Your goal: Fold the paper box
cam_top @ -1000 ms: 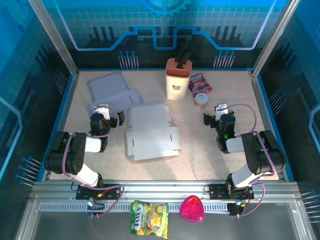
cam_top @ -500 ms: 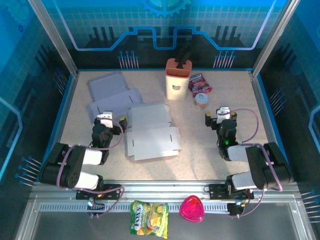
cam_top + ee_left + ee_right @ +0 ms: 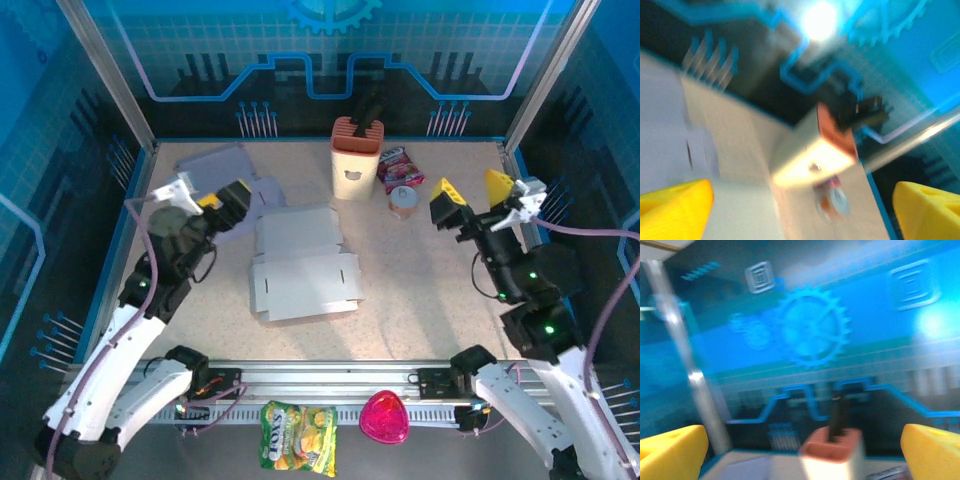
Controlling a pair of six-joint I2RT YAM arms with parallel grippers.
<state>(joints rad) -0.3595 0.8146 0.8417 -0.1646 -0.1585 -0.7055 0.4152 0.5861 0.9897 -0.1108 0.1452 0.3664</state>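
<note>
We see a white holder with an orange lid (image 3: 356, 158) on the surface (image 3: 420, 290), far left of the right pincer (image 3: 472, 190). A red snack packet (image 3: 399, 167) and a small round tub (image 3: 402, 201) lie between them. Well in front of the left pincer (image 3: 205, 195), on the near ledge, lie a yellow-green snack bag (image 3: 298, 437) and a pink heart-shaped thing (image 3: 385, 417).

Lab cell: aluminium frame (image 3: 105, 70), gear-printed walls (image 3: 330, 40)
</note>
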